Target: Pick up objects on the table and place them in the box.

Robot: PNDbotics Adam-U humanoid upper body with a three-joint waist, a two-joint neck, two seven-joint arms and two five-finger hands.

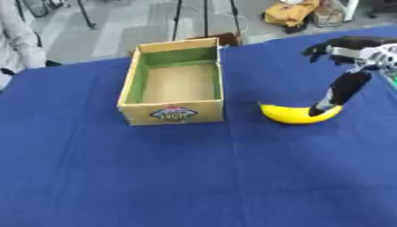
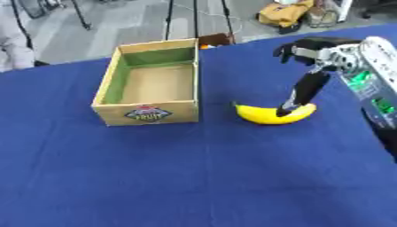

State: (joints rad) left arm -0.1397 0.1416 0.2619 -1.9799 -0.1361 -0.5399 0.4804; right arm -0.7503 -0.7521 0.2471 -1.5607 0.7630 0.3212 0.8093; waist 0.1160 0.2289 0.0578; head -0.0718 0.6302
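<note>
Banana (image 2: 267,116) on blue tablecloth (image 2: 194,177), grey floor (image 1: 116,26) beyond

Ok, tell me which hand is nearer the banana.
Right. The right hand is above the banana, one of its fingers reaching down to its right end. The left hand shows in neither view.

A lab or workshop: grey floor (image 1: 116,26), stand legs (image 1: 205,17), blue-clothed table (image 1: 194,177)

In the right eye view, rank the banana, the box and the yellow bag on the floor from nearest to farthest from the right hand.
1. Banana: touching the right hand, just below it.
2. Box: to the left, beyond the banana.
3. Yellow bag: on the floor beyond the table's far edge.
</note>
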